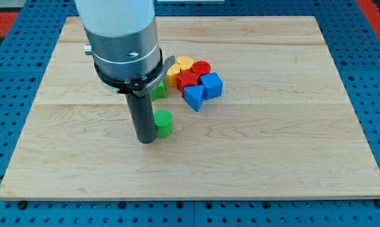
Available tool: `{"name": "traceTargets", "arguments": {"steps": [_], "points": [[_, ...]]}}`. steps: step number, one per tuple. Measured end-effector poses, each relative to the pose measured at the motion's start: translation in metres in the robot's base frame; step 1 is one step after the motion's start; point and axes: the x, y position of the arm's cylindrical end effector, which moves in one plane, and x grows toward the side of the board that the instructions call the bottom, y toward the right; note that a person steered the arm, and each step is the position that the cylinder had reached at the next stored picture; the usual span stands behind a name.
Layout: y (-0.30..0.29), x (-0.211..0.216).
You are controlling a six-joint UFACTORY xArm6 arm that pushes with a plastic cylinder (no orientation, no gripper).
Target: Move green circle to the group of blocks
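The green circle (163,123) stands on the wooden board (272,145), left of centre. My tip (146,140) rests on the board right against the circle's left side. The group of blocks lies above and to the right of the circle: a yellow block (184,62) and another yellow one (172,75), a red circle (202,67), a red block (189,79), a blue cube (211,85) and a blue block (194,97). A second green block (158,91) sits at the group's left edge, partly hidden behind the rod.
The arm's large grey and black body (124,44) covers the board's upper left part. A blue perforated table (373,75) surrounds the board on all sides.
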Motion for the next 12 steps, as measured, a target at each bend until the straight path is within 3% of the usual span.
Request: {"name": "traceTargets", "arguments": {"steps": [7, 12], "points": [[0.046, -0.001], [0.047, -0.044]]}}
